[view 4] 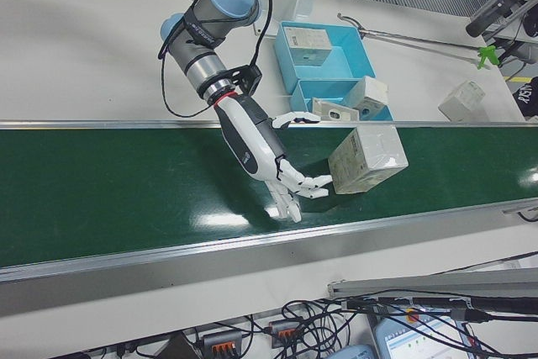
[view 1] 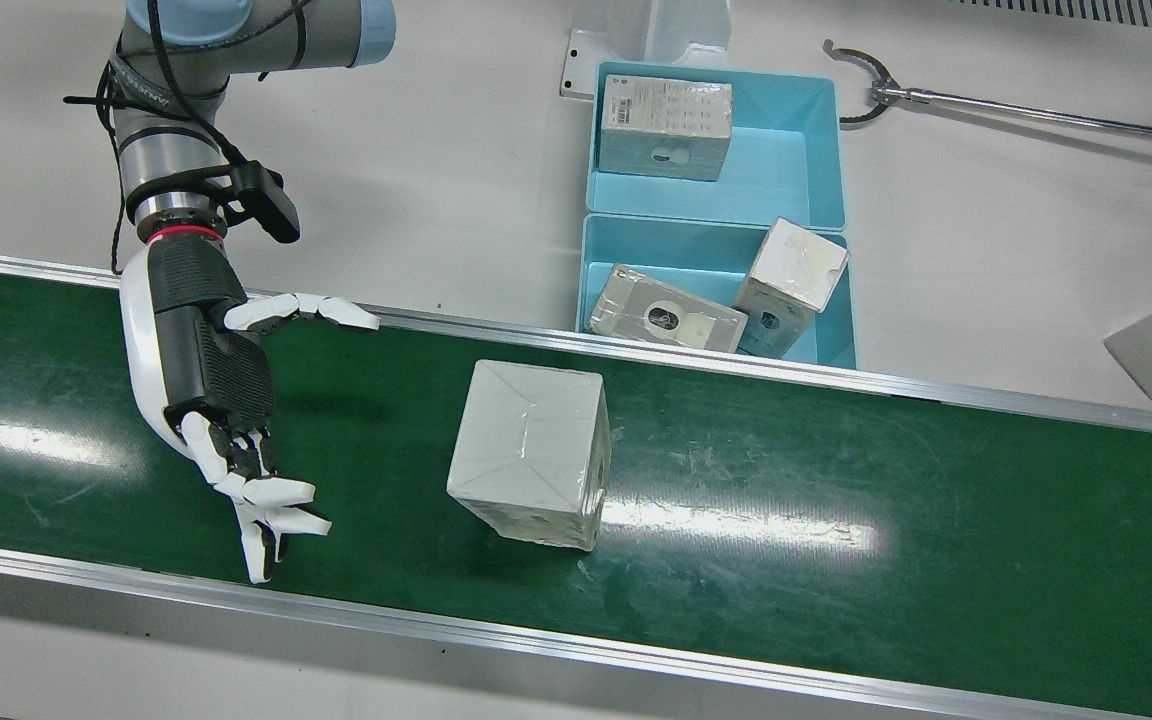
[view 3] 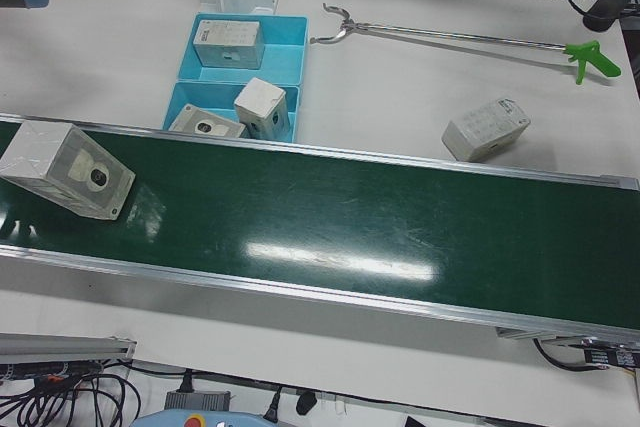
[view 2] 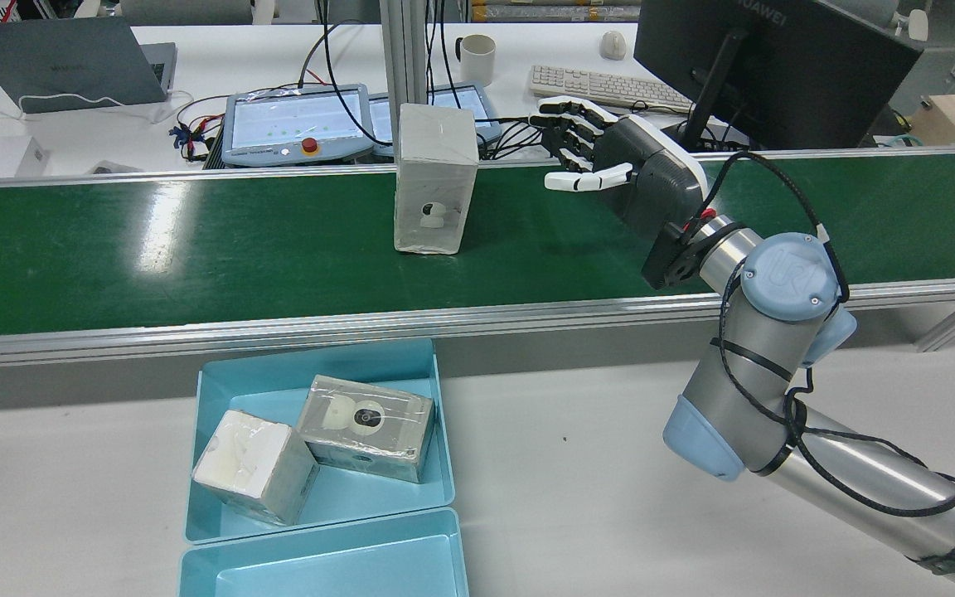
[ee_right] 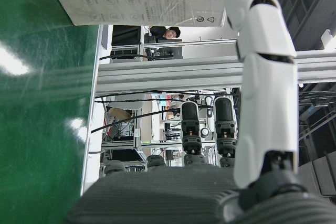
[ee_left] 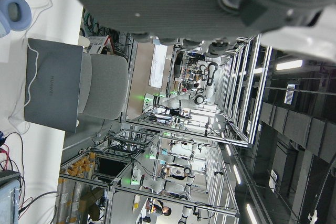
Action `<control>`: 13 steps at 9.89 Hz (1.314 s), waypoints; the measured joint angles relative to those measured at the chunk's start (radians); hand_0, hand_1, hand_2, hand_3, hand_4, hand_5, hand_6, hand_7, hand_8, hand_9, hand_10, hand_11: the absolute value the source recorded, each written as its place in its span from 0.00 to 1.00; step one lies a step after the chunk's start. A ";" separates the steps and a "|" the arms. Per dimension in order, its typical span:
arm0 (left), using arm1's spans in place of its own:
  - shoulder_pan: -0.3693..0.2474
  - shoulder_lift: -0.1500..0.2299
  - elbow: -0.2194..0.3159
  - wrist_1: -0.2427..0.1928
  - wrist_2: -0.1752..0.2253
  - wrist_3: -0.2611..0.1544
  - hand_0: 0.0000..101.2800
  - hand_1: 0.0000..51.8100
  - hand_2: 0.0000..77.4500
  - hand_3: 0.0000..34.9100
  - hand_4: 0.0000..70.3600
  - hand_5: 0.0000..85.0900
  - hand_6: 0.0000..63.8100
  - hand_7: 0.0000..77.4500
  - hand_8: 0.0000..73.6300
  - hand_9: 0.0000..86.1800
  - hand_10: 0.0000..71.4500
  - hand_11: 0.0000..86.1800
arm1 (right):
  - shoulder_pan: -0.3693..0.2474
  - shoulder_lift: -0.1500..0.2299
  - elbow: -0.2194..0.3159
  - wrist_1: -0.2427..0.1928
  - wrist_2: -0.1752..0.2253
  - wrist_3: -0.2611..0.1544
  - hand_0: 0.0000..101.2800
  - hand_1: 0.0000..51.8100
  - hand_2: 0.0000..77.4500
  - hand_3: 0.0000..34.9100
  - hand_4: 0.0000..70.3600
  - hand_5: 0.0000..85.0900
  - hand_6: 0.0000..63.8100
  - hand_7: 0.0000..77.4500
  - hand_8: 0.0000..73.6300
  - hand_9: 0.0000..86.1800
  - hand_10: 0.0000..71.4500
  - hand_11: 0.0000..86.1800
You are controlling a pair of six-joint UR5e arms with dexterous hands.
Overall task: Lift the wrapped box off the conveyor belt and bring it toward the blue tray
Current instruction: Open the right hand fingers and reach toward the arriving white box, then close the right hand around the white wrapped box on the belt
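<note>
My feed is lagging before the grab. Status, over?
Right hand open, fingers spread, beside the box, not touching. Left hand holds nothing visible. Grey plastic-wrapped box upright on green conveyor belt. Nothing between hand and box.

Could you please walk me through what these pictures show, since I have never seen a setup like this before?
This is a two-armed robot station; each arm ends in a many-fingered hand. The pictures come from cameras above, behind and in front of the table, plus one camera on each hand.

The right hand hangs open over the green conveyor belt, its fingers spread beside the wrapped box without touching it. Nothing is held yet.

Beyond the belt sits the blue tray with two compartments: one box in the farther compartment, two more in the nearer. A spare box and a long grabber tool lie on the white table.

The left hand appears only in its own camera, too close to judge.
</note>
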 joint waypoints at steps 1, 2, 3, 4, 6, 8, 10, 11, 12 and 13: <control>0.000 0.000 0.000 0.000 0.000 0.000 0.00 0.00 0.01 0.00 0.00 0.01 0.00 0.01 0.00 0.00 0.01 0.00 | -0.003 0.003 -0.010 0.001 0.001 -0.002 0.48 0.32 0.27 0.50 0.15 0.37 0.04 0.30 0.00 0.06 0.00 0.02; 0.000 0.000 0.000 0.000 0.000 0.000 0.00 0.00 0.01 0.00 0.00 0.01 0.00 0.00 0.00 0.00 0.01 0.00 | -0.005 0.007 -0.018 0.001 0.002 -0.004 0.48 0.34 0.27 0.50 0.15 0.37 0.06 0.30 0.00 0.06 0.00 0.02; 0.000 0.000 0.000 0.000 0.000 0.000 0.00 0.00 0.01 0.00 0.00 0.01 0.00 0.00 0.00 0.00 0.00 0.00 | -0.007 0.010 -0.024 0.001 0.002 -0.006 0.48 0.34 0.27 0.50 0.15 0.37 0.06 0.30 0.00 0.06 0.00 0.02; 0.000 0.000 0.000 0.000 0.000 0.000 0.00 0.00 0.01 0.00 0.00 0.01 0.00 0.00 0.01 0.00 0.01 0.00 | -0.008 0.014 -0.028 0.001 0.003 -0.006 0.48 0.34 0.27 0.50 0.15 0.37 0.06 0.30 0.00 0.06 0.00 0.02; 0.000 0.000 0.000 0.000 0.000 0.000 0.00 0.00 0.01 0.00 0.00 0.01 0.00 0.00 0.00 0.00 0.01 0.00 | -0.009 0.019 -0.032 0.001 0.003 -0.006 0.48 0.34 0.27 0.50 0.15 0.38 0.06 0.31 0.00 0.06 0.00 0.02; 0.000 0.000 0.000 0.000 0.000 0.000 0.00 0.00 0.01 0.00 0.00 0.01 0.00 0.00 0.00 0.00 0.00 0.00 | -0.011 0.022 -0.033 0.001 0.003 -0.006 0.48 0.34 0.27 0.49 0.15 0.38 0.06 0.31 0.00 0.06 0.00 0.02; 0.000 0.000 0.000 0.000 0.000 0.000 0.00 0.00 0.01 0.00 0.00 0.01 0.00 0.00 0.00 0.00 0.00 0.00 | -0.012 0.022 -0.033 0.001 0.003 -0.006 0.48 0.34 0.29 0.51 0.15 0.38 0.06 0.32 0.00 0.06 0.00 0.02; 0.000 0.000 0.000 0.000 0.000 0.000 0.00 0.00 0.01 0.00 0.00 0.01 0.00 0.00 0.00 0.00 0.00 0.00 | -0.013 0.023 -0.033 0.001 0.003 -0.006 0.48 0.34 0.29 0.50 0.15 0.38 0.06 0.32 0.00 0.06 0.00 0.02; 0.000 0.000 0.000 0.000 0.000 0.000 0.00 0.00 0.01 0.00 0.00 0.01 0.00 0.01 0.00 0.00 0.00 0.00 | -0.013 0.023 -0.033 0.001 0.003 -0.007 0.48 0.34 0.29 0.54 0.15 0.38 0.06 0.32 0.00 0.06 0.00 0.02; 0.000 0.000 0.000 0.000 0.000 0.000 0.00 0.00 0.01 0.00 0.00 0.01 0.00 0.00 0.00 0.00 0.01 0.00 | -0.015 0.023 -0.034 0.001 0.003 -0.007 0.48 0.34 0.29 0.55 0.15 0.38 0.06 0.32 0.00 0.06 0.00 0.02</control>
